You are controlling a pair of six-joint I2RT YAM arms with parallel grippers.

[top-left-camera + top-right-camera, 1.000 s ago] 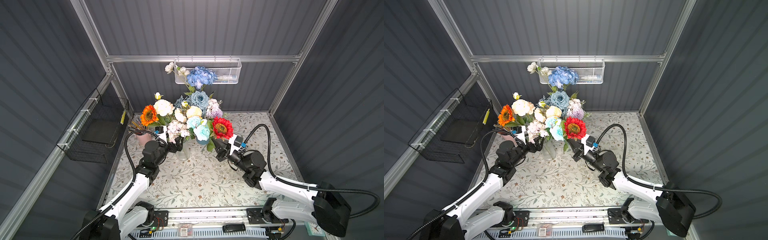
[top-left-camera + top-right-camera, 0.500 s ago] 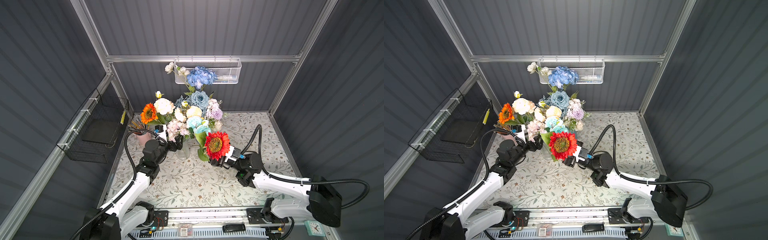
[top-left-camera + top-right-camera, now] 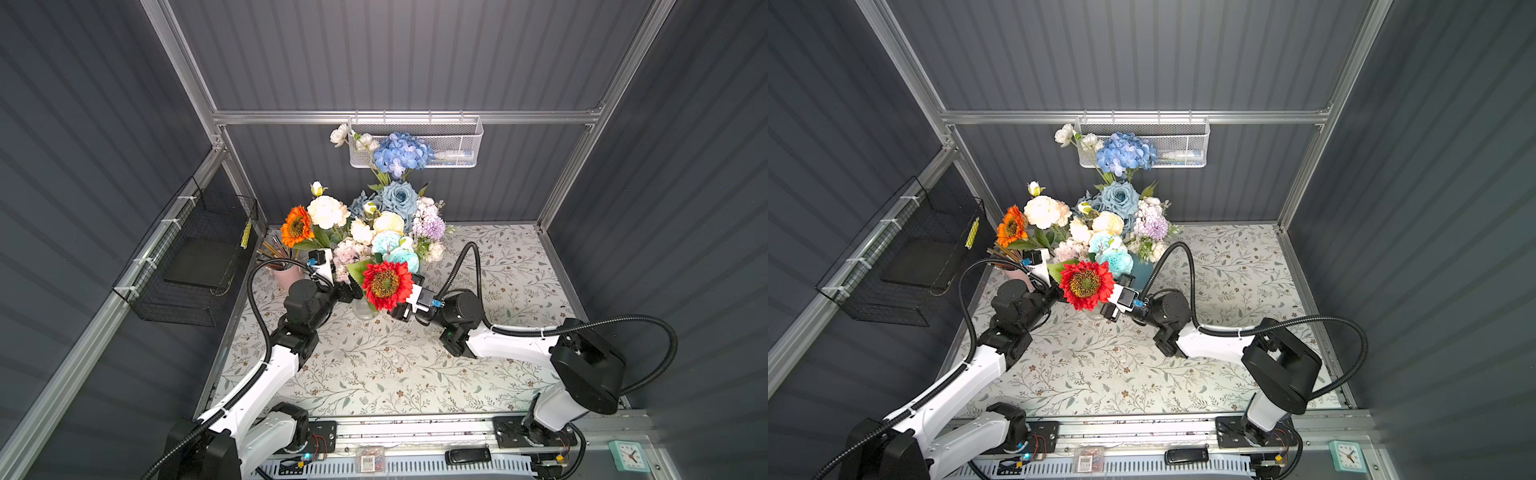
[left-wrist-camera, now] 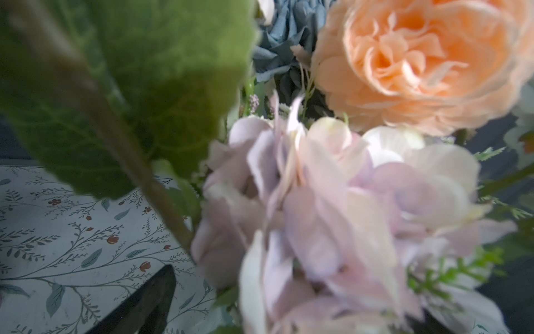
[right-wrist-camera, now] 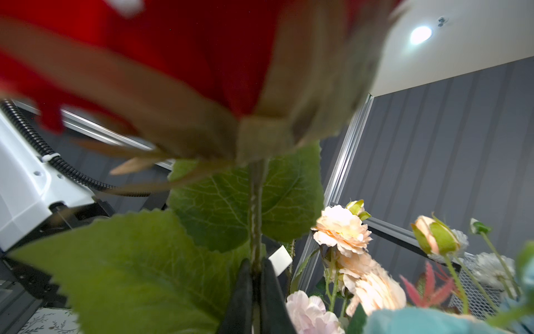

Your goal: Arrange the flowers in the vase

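My right gripper [image 5: 255, 267] is shut on the green stem [image 5: 256, 202] of a red sunflower [image 3: 387, 284], just under its two leaves. In both top views the bloom hangs over a clear glass vase [image 3: 364, 311], with the right gripper [image 3: 398, 311] just right of it. A bunch of flowers [image 3: 384, 226] in blue, cream, lilac, aqua and orange rises behind; their stems are hidden. My left gripper [image 3: 348, 292] stands open at the vase's left side. In the left wrist view one dark finger [image 4: 150, 297] shows; a lilac bloom [image 4: 332, 217] hides the other.
A pink cup of pencils [image 3: 288, 276] stands left of the bunch. A teal pot [image 3: 1142, 270] sits behind the red bloom. A black wire basket [image 3: 195, 266] hangs on the left wall. A white mesh basket [image 3: 440, 141] hangs on the back wall.
My right gripper has carried the red sunflower leftward and forward, from the right side of the bunch to above the glass vase. The left arm has stayed in place.
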